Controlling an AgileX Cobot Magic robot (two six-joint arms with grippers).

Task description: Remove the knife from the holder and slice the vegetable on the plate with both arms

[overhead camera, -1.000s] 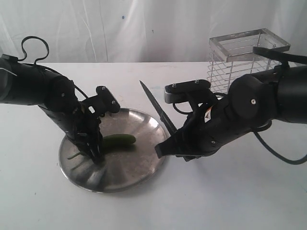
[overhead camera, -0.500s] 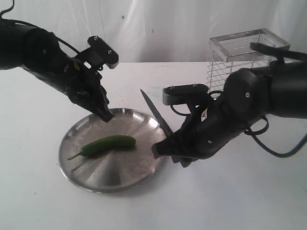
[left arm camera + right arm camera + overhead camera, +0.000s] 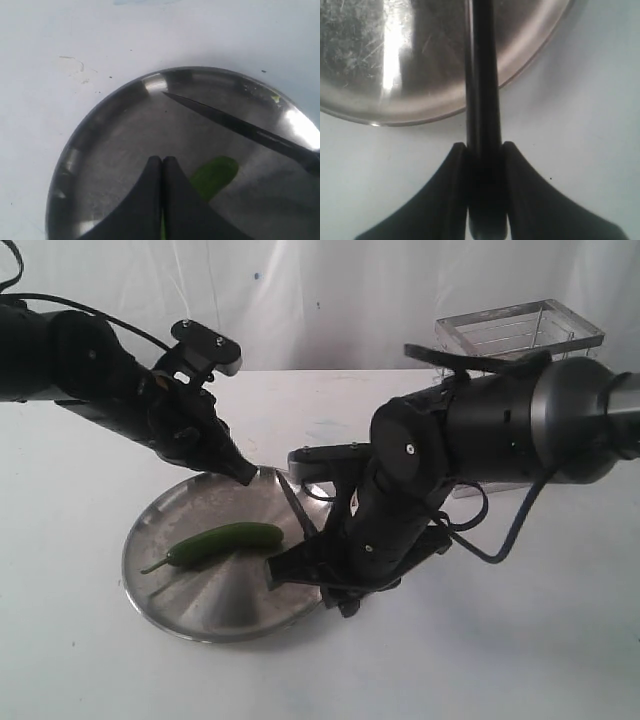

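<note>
The plate [image 3: 215, 605] on the table [image 3: 480, 660] holds the vegetable [image 3: 225, 540]; above it the left gripper [image 3: 162, 160] is pressed together, the right gripper [image 3: 484, 147] clamps the knife [image 3: 293, 505].

The right arm [image 3: 480, 440] hides most of the holder [image 3: 520, 328]; the knife [image 3: 481, 75] runs off frame.

No text, label, brand mark or number can be read in any view. The left arm [image 3: 90, 370], the right arm [image 3: 500, 425], the plate [image 3: 215, 602] and the holder [image 3: 575, 320] show no legible marking.
</note>
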